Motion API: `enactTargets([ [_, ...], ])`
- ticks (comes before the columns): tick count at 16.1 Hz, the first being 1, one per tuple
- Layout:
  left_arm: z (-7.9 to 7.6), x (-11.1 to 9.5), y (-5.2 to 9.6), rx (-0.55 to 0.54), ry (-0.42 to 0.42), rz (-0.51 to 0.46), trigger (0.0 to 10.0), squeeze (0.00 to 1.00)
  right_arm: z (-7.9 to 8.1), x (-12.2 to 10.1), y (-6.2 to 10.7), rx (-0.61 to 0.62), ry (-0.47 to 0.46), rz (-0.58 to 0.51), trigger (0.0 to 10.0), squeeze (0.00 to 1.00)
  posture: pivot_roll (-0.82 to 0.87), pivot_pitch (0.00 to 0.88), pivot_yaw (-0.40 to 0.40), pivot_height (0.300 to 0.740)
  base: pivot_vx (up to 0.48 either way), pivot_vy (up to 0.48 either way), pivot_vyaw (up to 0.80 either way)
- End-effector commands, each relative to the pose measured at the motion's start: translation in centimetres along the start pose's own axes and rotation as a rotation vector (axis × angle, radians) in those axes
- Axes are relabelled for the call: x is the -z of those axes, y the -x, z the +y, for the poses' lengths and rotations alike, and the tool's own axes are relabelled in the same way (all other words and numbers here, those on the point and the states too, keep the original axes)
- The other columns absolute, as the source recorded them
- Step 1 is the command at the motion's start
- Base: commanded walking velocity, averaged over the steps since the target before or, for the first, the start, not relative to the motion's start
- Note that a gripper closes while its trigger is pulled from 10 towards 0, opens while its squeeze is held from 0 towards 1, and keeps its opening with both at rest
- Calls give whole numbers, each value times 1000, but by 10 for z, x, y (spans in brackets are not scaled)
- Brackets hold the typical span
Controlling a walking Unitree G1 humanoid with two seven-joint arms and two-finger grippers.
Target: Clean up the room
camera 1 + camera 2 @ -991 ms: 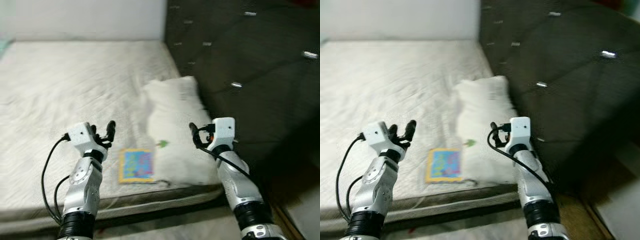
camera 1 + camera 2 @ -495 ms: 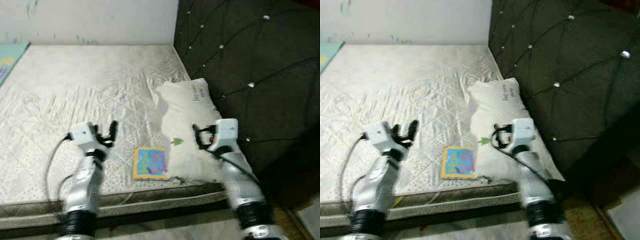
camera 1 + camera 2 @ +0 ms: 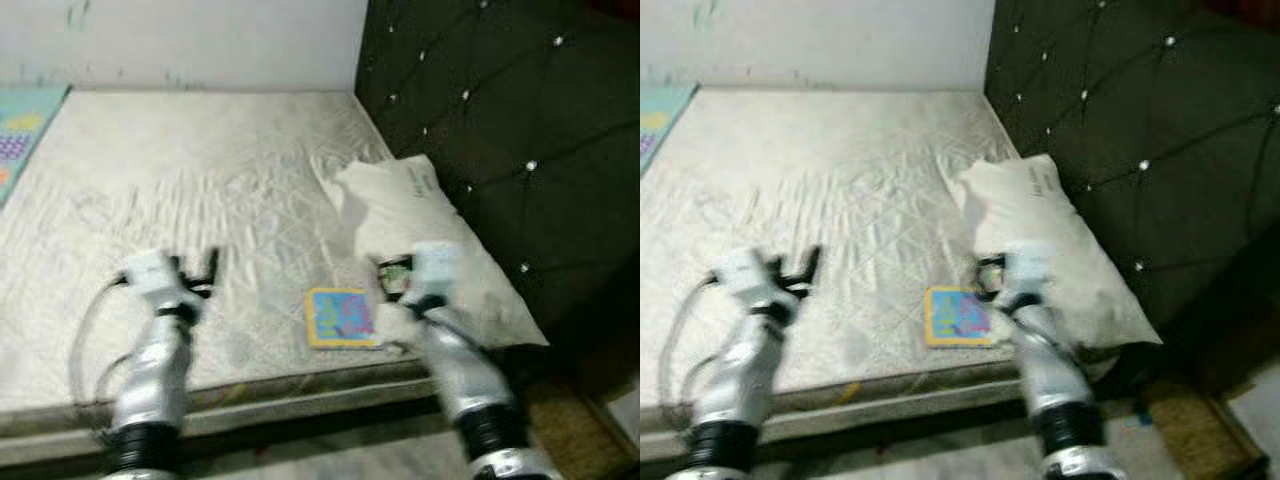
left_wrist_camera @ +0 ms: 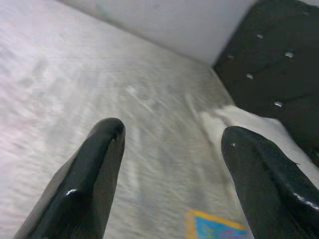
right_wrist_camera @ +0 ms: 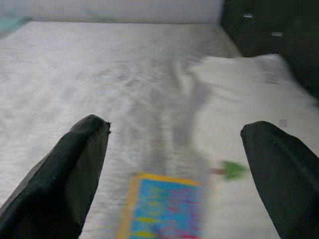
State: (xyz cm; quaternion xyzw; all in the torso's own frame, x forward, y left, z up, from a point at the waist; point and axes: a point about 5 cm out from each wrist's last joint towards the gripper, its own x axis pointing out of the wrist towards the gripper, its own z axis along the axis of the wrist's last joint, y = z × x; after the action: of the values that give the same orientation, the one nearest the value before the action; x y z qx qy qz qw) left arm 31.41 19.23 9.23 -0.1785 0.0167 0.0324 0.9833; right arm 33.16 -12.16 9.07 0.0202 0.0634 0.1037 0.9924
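Note:
A flat square picture book (image 3: pixel 342 317) with a yellow border and blue-pink print lies on the white mattress (image 3: pixel 200 170) near its front edge. A white pillow (image 3: pixel 420 230) rests just right of it, against the headboard. My left gripper (image 3: pixel 197 272) hovers open over the mattress, left of the book. Its two black fingers (image 4: pixel 94 164) are spread wide with nothing between them. My right gripper (image 3: pixel 388 280) is open as well, held over the pillow's near end beside the book (image 5: pixel 164 209). Both arms are blurred.
A black tufted headboard (image 3: pixel 500 110) rises along the right side of the bed. A teal play mat (image 3: pixel 25 125) lies at the far left edge. A pale wall (image 3: pixel 180 40) runs behind the bed. The floor (image 3: pixel 590 400) shows at the lower right.
The camera has swung, so the bed, book and pillow sit further right in the picture. Both arms stay raised and open over the mattress, holding nothing.

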Motion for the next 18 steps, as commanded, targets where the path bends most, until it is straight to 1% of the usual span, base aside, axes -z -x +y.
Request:
enactTargets([
  [1, -9, 3, -2, 25, 16, 9, 10000, 0, -14, -3, 1, 40, 15, -4, 10000, 0, -100, 35, -42, 740, 0, 480, 0],
  [4, -10, 3, -2, 27, 22, 8, 10000, 0, -15, -3, 0, 39, 15, 0, 10000, 0, -103, 34, -43, 740, 0, 480, 0],
  [5, -11, 3, -3, 36, 9, -10, 10000, 0, -16, -2, 0, 42, 17, 1, 10000, 0, -104, 33, -43, 740, 0, 480, 0],
  [8, -13, 4, -3, 53, -6, -4, 10000, 0, -16, -3, 0, 41, 17, 3, 10000, 0, -107, 35, -44, 740, 0, 480, 0],
  [11, -13, 4, -4, 69, 35, -3, 10000, 0, -18, -4, -1, 40, 13, 7, 10000, 0, -106, 50, -41, 740, 0, 479, 0],
  [15, -11, 3, -5, 65, 38, 8, 10000, 0, -15, -2, -1, 42, 3, 9, 10000, 0, -102, 38, -38, 740, 0, 480, 0],
  [18, -13, 7, -3, 70, 43, 10, 10000, 0, -14, 1, 1, 38, -5, 12, 10000, 0, -105, 34, -37, 740, 0, 480, 0],
])
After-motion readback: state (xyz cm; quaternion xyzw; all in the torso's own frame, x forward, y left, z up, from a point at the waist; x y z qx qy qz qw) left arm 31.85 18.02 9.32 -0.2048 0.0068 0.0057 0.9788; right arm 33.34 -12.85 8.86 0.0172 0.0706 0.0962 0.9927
